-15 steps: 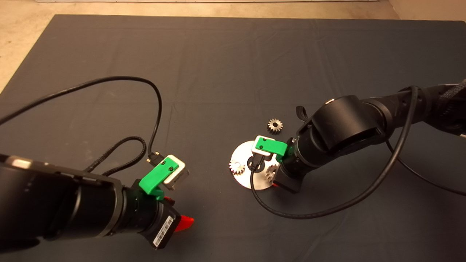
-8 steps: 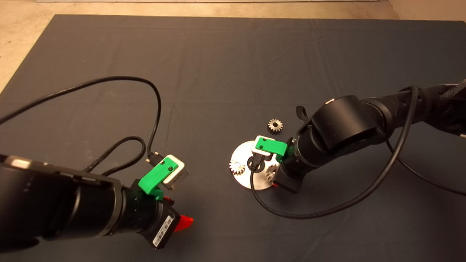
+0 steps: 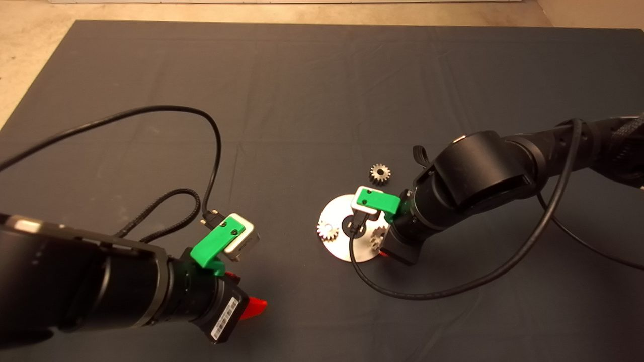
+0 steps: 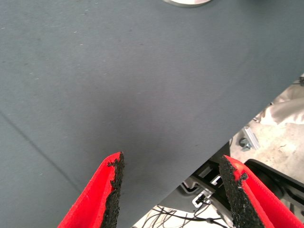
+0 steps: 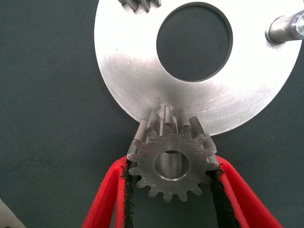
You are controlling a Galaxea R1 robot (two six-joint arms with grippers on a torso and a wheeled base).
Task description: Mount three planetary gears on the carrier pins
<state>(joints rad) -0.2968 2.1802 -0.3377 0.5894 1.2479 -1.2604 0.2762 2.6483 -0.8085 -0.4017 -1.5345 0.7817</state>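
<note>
The silver disc [image 3: 336, 213] lies right of the mat's centre. One planetary gear [image 3: 327, 231] sits on a carrier pin at the disc's left edge. A second planetary gear [image 5: 173, 161] sits over a pin at the disc's [image 5: 142, 71] near rim, with metal showing in its hole. My right gripper [image 5: 172, 164] is shut on this gear, a pad touching its teeth on each side. One carrier pin [image 5: 285, 28] stands bare. The third gear [image 3: 380, 173] lies loose on the mat just beyond the disc. At the lower left, my left gripper [image 4: 173, 161] hangs open over bare mat.
Black cables [image 3: 453, 291] loop over the mat from the left wrist [image 3: 211, 151] and under the right wrist. The left wrist view shows the mat's edge [image 4: 247, 123] with the floor and a metal frame beyond. The right arm [image 3: 478, 176] covers the disc's right side.
The right wrist has shifted slightly to the right, while the gear in its fingers stays at the disc's rim. The left arm has not moved.
</note>
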